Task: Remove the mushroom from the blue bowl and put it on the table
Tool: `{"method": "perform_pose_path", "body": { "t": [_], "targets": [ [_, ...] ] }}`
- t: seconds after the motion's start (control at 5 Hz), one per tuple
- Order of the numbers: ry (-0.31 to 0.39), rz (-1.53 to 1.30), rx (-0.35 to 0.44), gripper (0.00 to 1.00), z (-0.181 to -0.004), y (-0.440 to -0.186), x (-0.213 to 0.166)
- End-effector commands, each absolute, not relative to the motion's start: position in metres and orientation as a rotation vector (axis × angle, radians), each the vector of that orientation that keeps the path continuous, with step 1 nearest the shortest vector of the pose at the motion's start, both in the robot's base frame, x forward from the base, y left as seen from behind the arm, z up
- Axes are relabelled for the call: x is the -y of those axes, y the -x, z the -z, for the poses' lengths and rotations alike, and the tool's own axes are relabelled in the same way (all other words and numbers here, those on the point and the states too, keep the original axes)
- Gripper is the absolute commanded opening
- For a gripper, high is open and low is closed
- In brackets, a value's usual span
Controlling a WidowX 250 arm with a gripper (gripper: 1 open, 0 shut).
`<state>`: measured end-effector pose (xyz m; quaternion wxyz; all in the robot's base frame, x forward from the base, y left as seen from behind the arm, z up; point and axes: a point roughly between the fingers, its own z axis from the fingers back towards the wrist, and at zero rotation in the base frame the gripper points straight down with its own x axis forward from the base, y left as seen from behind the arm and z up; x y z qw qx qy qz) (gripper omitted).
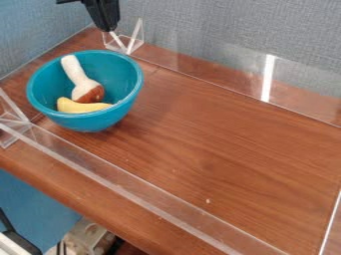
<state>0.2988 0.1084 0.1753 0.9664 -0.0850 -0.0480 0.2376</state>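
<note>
The gripper (106, 17) hangs at the top edge, jaws pressed together on nothing, while the mushroom (83, 84) lies below it inside the blue bowl (118, 112), stem slanting up-left, cap lower right beside a yellow piece (78, 106).

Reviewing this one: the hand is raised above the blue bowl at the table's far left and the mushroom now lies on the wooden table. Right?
Not quite. The camera view shows the mushroom lying inside the blue bowl, not on the table. The hand is raised above it.
</note>
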Motion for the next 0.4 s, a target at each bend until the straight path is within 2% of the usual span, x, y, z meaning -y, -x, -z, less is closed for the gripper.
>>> {"method": "perform_pose_path", "body": {
  "t": [0.0,0.2],
  "targets": [
    [0.147,-0.476,0.150,1.00,-0.185,-0.291,-0.102],
    [0.170,-0.470,0.150,0.00,-0.191,-0.291,-0.088]
  ]
}}
